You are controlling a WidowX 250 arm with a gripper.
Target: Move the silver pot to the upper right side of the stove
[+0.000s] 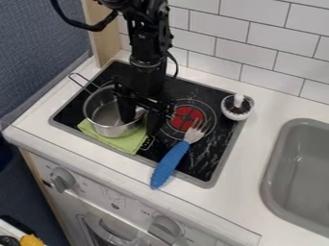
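Claw (139, 128) hangs point-down at the left part of the stove (223, 144), and we mark it wide: one finger (126, 111) dips inside the silver pot (110, 124), the other stands outside, with the pot's right-hand rim between them. Whether either one touches the metal, we can't tell. The arm (147, 57) drops in from the top edge, black, with a cable looping off to the left. Pot sits upright on the left side of the black stove top, partly over a green cloth (130, 143); its thin wire handle (82, 82) points up and left, past the stove's edge. Next we log a fork (172, 161), tines toward the red burner (188, 115), thick blue handle slanting down across the stove's front rim and out over the white worktop (270, 103). At the stove's right-hand back corner we have a small round white container (237, 107) with something dark in it and a white knob-like piece on top. Grey sink (302, 168) is set into the worktop at right. Behind, white tiles (247, 45) and a wooden post (104, 41); at left, a blue-grey panel (38, 53). Below the front edge we count two round knobs (62, 180), plus a yellow item (31, 240) in the bottom left corner.
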